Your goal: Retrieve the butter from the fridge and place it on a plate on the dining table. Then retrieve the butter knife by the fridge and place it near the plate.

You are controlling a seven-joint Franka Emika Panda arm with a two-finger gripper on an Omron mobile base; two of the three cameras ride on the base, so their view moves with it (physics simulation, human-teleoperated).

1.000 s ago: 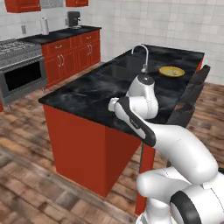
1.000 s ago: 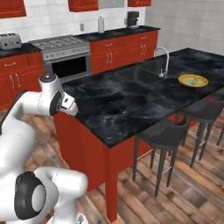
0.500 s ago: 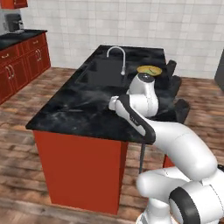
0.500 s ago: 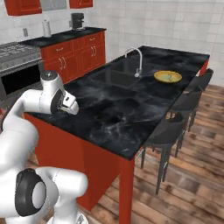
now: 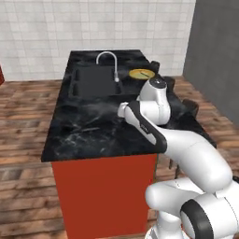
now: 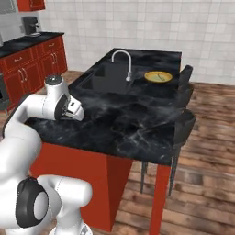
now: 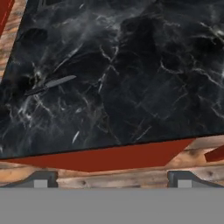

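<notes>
The dining table point(image 5: 93, 135) is a black marble island on a red base, seen from its near end. The yellow-rimmed plate point(image 5: 141, 73) point(image 6: 159, 76) sits at the far end, right of the curved tap point(image 5: 108, 60). The butter is too small to make out on the plate. A butter knife point(image 7: 50, 84) with a grey blade lies flat on the marble at the left of the hand view. My gripper point(image 7: 112, 181) hangs open and empty above the table's near edge, apart from the knife. A tall flat grey face point(image 5: 217, 51) rises at the right; I cannot tell whether it is the fridge.
The sunken sink point(image 5: 93, 81) lies left of the tap. Dark bar stools point(image 6: 183, 119) line the table's right side. Red cabinets with a black counter point(image 6: 32, 53) stand at the far left. Wooden floor surrounds the island.
The whole scene has swung round as the base drove, so the island is now seen end on and the red cabinets have slid off to the left. The arm's pose and open gripper are unchanged.
</notes>
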